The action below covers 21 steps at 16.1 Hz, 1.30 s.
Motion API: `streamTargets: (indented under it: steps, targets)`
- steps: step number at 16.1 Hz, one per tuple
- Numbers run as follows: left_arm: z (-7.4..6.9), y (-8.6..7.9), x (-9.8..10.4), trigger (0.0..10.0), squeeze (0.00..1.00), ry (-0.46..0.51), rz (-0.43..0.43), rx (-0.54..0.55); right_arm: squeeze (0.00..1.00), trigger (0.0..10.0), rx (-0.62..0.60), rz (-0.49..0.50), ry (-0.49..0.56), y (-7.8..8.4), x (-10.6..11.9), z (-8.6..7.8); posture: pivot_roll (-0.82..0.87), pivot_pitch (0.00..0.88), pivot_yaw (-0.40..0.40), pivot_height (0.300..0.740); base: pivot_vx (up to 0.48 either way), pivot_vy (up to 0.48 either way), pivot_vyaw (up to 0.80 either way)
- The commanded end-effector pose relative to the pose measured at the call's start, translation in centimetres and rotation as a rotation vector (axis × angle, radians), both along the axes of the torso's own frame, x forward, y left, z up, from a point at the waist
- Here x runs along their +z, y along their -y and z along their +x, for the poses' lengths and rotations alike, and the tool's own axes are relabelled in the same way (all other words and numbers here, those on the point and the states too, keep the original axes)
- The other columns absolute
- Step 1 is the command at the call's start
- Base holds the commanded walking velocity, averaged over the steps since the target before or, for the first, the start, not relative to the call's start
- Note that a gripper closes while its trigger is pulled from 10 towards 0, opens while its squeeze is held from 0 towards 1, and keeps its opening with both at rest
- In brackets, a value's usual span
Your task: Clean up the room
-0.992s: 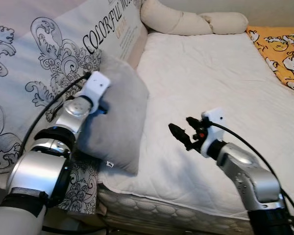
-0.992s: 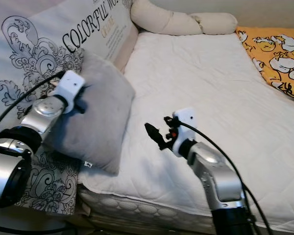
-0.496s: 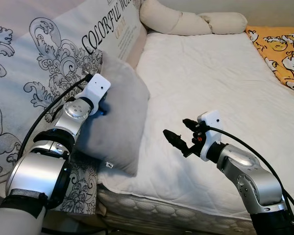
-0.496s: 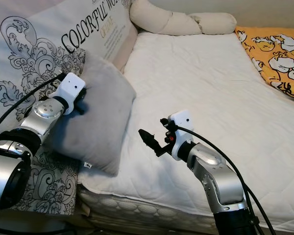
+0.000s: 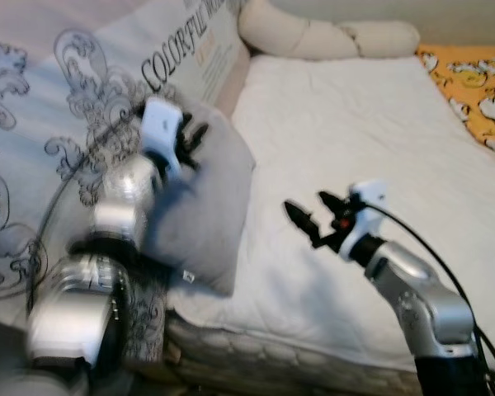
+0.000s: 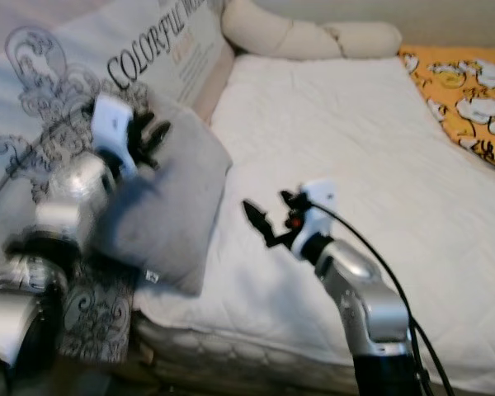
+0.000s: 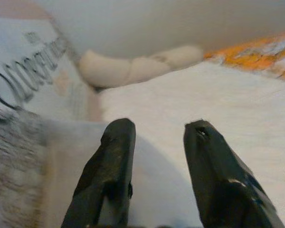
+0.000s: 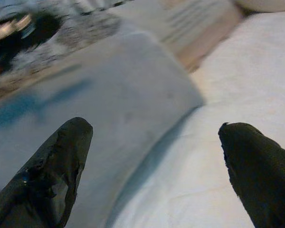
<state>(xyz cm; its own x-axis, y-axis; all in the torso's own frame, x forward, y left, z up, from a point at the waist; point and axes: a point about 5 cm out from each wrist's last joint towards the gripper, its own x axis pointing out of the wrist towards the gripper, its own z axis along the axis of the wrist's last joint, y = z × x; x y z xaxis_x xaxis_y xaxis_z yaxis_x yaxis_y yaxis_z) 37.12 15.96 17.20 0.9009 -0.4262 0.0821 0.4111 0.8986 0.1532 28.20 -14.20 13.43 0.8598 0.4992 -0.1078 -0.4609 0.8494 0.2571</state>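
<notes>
Grey pillow (image 5: 202, 206) lies just under released left gripper (image 5: 191, 142); right gripper (image 5: 307, 216), fingers spread, hovers right of it over the mattress (image 5: 379, 140).

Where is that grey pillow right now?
The grey pillow leans at the bed's left edge against the big printed cushion, on the white mattress, with the left gripper at its top.

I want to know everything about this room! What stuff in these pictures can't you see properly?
- Left gripper, left eye view: motion blur smears it and its arm.
- Grey pillow: the left arm covers part of it, so its far side is hidden.
- Printed headboard: its lettering is cut off by the top edge.
- Orange blanket: cut off at the picture's right edge.
- Pillow's small tag: too small to read.
</notes>
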Motion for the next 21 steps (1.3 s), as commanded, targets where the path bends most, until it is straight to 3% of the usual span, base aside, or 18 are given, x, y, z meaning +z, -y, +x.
streamTargets:
  steps: [1,3,4,6,7,8,9,11,12,15,18,19,21]
  targets:
    - [-1.1,0.3,0.8,10.0,1.0,0.02,-0.044,-0.005,1.0,10.0,-0.062,0.032,-0.007,0.6,0.3,-0.1,-0.12,0.0,0.065,0.74,0.0,0.0,0.0]
    - [-5.0,0.9,-1.0,10.0,1.0,0.004,-0.041,0.013,1.0,10.0,-0.116,0.063,0.021,0.7,0.7,-0.4,-0.09,0.0,0.034,0.74,0.0,0.0,0.0]
    - [-5.6,0.9,-1.2,10.0,1.0,0.002,-0.05,0.027,1.0,10.0,-0.119,0.049,0.029,0.7,0.6,-0.5,-0.09,0.0,0.034,0.74,0.0,0.0,0.0]
    - [-8.2,0.2,-2.9,10.0,1.0,-0.074,-0.068,0.116,1.0,10.0,-0.114,-0.05,0.045,-0.2,-0.1,-1.4,-0.09,0.0,0.029,0.74,0.0,-0.167,0.0]
    - [-9.2,-0.2,-3.5,10.0,1.0,-0.108,-0.074,0.156,1.0,10.0,-0.166,-0.14,0.062,-0.2,-0.5,-1.6,-0.09,0.0,0.021,0.74,0.0,-0.48,0.0]
    - [-9.6,-0.2,-3.6,10.0,1.0,-0.12,-0.076,0.169,1.0,10.0,-0.185,-0.164,0.067,-0.1,-0.5,-1.6,-0.09,0.0,0.021,0.74,0.0,-0.48,0.0]
    - [-10.6,-0.5,-3.8,10.0,1.0,-0.14,-0.049,0.203,1.0,10.0,-0.213,-0.103,0.062,-0.1,-0.5,-1.9,-0.07,0.0,0.006,0.74,0.0,-0.48,0.0]
    - [-11.6,-1.4,-4.4,10.0,1.0,-0.162,-0.004,0.274,1.0,10.0,-0.243,-0.11,0.0,0.1,-1.4,-2.4,-0.05,0.0,-0.022,0.74,0.0,-0.48,-0.21]
    - [-12.0,-1.9,-4.6,10.0,1.0,-0.181,0.019,0.314,0.0,10.0,-0.244,-0.13,-0.027,0.0,-2.1,-2.9,-0.05,0.0,-0.022,0.74,0.0,-0.48,-0.76]
    - [-12.6,-1.9,-4.8,10.0,1.0,-0.2,-0.005,0.343,0.0,10.0,-0.254,-0.163,-0.04,0.2,-2.5,-3.1,-0.06,0.0,-0.016,0.74,0.0,-0.48,-0.25]
    - [-13.0,-1.7,-5.5,10.0,1.0,-0.245,-0.018,0.362,0.0,10.0,-0.302,-0.268,-0.028,0.9,-2.9,-2.8,-0.07,0.0,-0.019,0.74,0.0,-0.48,0.0]
    - [-13.2,-1.6,-5.8,10.0,1.0,-0.257,-0.005,0.364,0.0,10.0,-0.37,-0.348,-0.003,1.4,-2.9,-2.6,-0.07,0.0,-0.02,0.74,0.0,-0.48,0.0]
    - [-13.2,-1.6,-5.8,10.0,1.0,-0.257,-0.005,0.364,0.0,10.0,-0.37,-0.348,-0.003,1.4,-2.9,-2.6,-0.07,0.0,-0.02,0.74,0.0,-0.48,0.0]
